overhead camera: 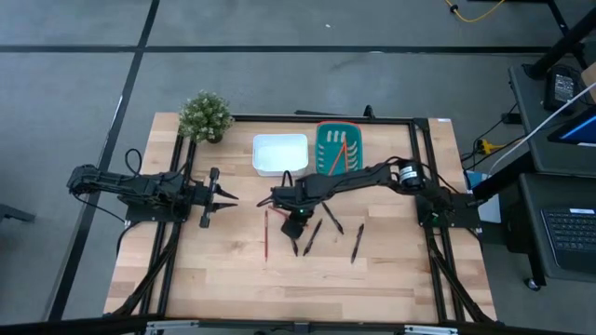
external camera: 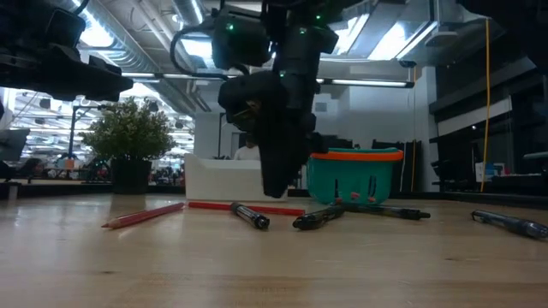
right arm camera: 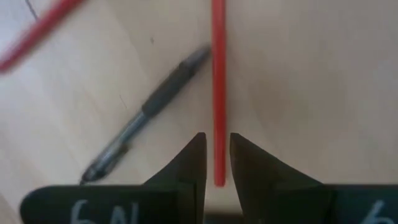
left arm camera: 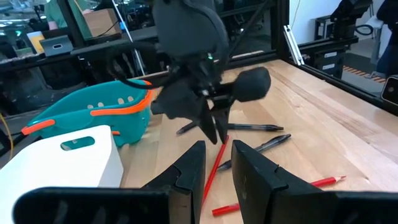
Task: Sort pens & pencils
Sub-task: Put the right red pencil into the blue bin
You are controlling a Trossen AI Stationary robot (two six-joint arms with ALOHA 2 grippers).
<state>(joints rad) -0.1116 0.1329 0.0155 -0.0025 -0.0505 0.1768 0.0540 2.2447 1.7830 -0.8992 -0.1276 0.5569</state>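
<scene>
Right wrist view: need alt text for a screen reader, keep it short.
Looking straight down past the right tool, its two dark fingers stand narrowly apart on either side of the end of a red pencil lying on the wooden table. A dark pen lies diagonally beside it, and part of a second red pencil crosses one corner.

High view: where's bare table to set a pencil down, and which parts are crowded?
Bare wood runs along the table's near edge, below the pens, and in the left corner under the left gripper. The middle is crowded: right gripper, red pencil, scattered pens. The white tray, teal basket and plant fill the far edge.
</scene>
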